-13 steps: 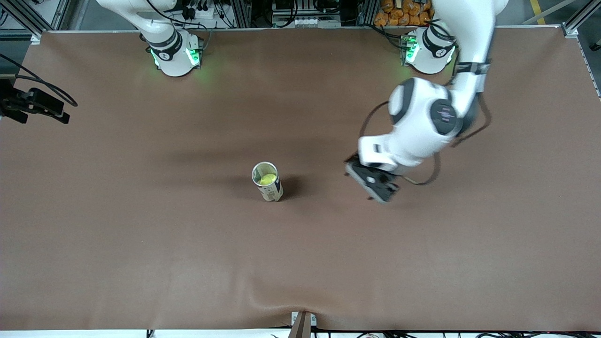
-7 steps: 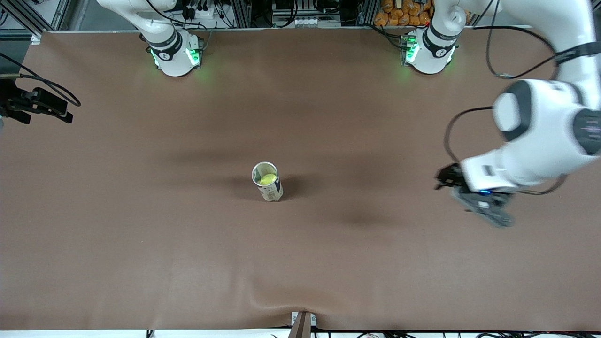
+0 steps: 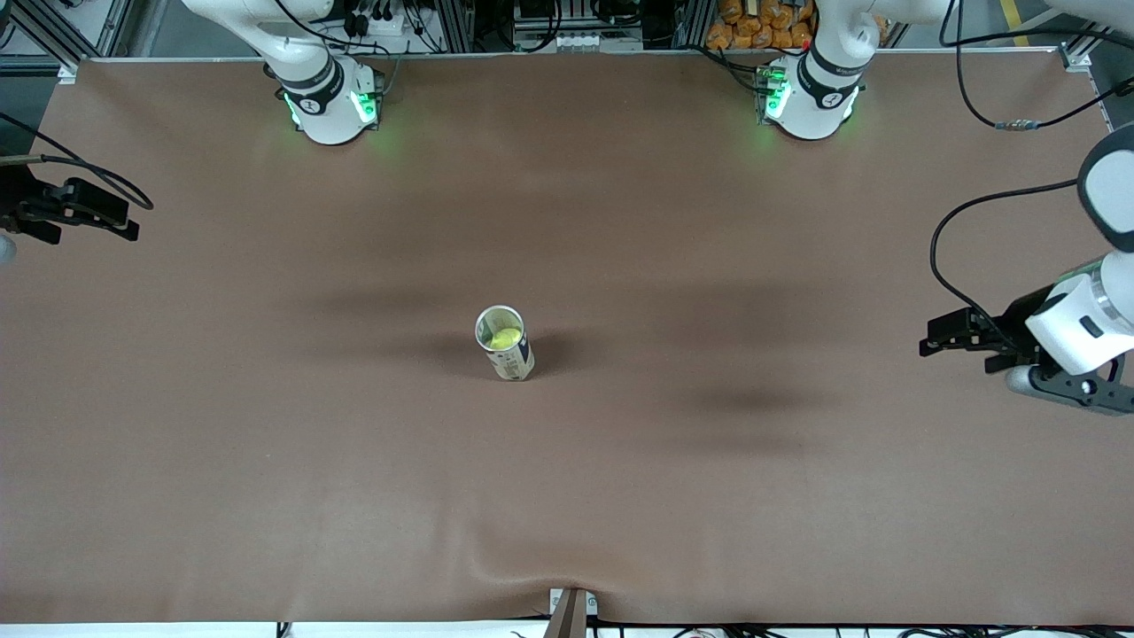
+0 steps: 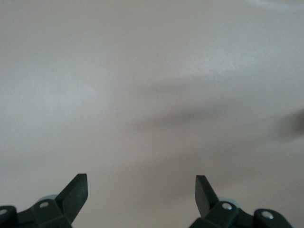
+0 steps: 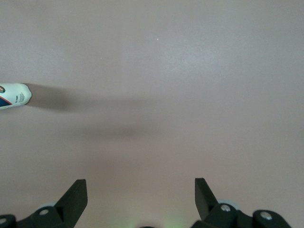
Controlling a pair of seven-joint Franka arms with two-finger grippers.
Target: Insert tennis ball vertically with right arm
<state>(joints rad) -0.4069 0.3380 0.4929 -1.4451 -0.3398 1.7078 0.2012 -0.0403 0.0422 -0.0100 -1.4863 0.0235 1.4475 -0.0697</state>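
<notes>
- A tall, narrow can (image 3: 505, 343) stands upright near the middle of the brown desk (image 3: 266, 461), its mouth open to the ceiling.
- The can has a pale rim and a cream label with dark printing low on its side; in the right wrist view only its white end with a bit of blue and red print shows (image 5: 13, 95).
- Inside the can sits the tennis ball (image 3: 506, 338), yellow-green and fuzzy-looking, resting below the rim so that only its top shows.
- The can casts a soft shadow across the desk toward the left arm's end.
- The right gripper (image 3: 84, 213) is at the edge of the desk at the right arm's end, well apart from the can; in its wrist view the fingers (image 5: 76, 197) stand spread wide with nothing between them, only bare desk.
- The left gripper (image 3: 957, 337) hangs over the desk's edge at the left arm's end, also well apart from the can.
- Its fingers (image 4: 76, 190) are spread wide too and hold nothing.
- Both arm bases glow green at the top edge of the desk: the right arm's (image 3: 330, 106) and the left arm's (image 3: 808, 102).
- The desk covering has a slight wrinkle at the edge nearest the front camera.
</notes>
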